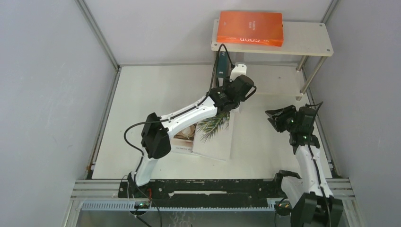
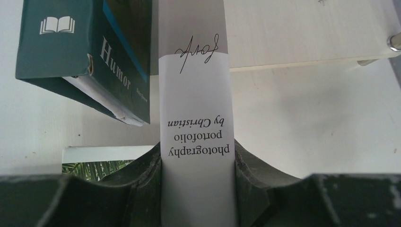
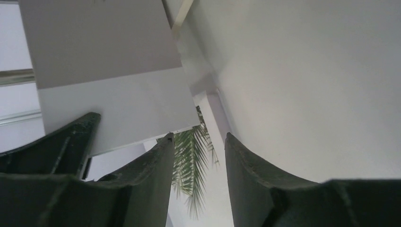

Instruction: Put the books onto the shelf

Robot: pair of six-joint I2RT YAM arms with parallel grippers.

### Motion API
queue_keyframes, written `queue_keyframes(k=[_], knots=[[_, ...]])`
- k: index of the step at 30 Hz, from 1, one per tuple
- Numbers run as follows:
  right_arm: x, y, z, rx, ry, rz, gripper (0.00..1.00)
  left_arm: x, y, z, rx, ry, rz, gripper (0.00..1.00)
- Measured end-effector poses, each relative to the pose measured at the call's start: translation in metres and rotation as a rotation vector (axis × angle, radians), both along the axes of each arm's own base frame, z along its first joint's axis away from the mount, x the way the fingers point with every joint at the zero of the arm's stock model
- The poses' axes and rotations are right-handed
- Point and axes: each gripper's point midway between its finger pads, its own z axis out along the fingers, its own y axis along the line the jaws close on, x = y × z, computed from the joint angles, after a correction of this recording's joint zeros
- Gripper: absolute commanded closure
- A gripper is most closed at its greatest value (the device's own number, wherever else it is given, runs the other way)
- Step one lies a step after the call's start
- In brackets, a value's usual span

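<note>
An orange book (image 1: 249, 27) lies flat on the top board of the shelf (image 1: 307, 40). My left gripper (image 1: 236, 78) is shut on the spine of a grey-white book (image 2: 196, 109), held upright at the shelf's left end. Just left of it a dark teal book (image 2: 94, 61) stands on edge, tilted. On the table lies the palm-leaf book (image 1: 215, 130), and beside it, partly under my left arm, the coffee-cup book (image 1: 184, 137). My right gripper (image 1: 275, 118) hovers open right of them, with nothing between its fingers (image 3: 156, 170).
The shelf's metal legs (image 1: 309, 75) stand at the far right, close to the right wall. Grey walls enclose the table on the left, back and right. A black cable (image 1: 224, 54) loops up by the left gripper.
</note>
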Motion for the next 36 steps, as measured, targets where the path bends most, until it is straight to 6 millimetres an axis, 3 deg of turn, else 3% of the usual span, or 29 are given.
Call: queue_keyframes(k=[6,9,18,25,36], knots=[[0.034,0.004,0.003,0.065,-0.019,0.048,0.76,0.016,0.008,-0.004,0.030,-0.011,0.019,0.76],[0.053,0.006,0.008,0.092,-0.042,0.071,0.83,0.026,0.012,-0.002,0.028,-0.020,0.039,0.76],[0.104,0.024,0.020,0.143,-0.096,0.166,0.93,0.053,0.012,0.000,0.024,-0.057,0.078,0.73],[0.135,0.036,0.005,0.205,-0.091,0.220,1.00,0.067,0.008,-0.009,0.039,-0.075,0.091,0.71],[0.181,0.054,-0.006,0.266,-0.119,0.325,1.00,0.083,0.010,-0.014,0.059,-0.106,0.110,0.54]])
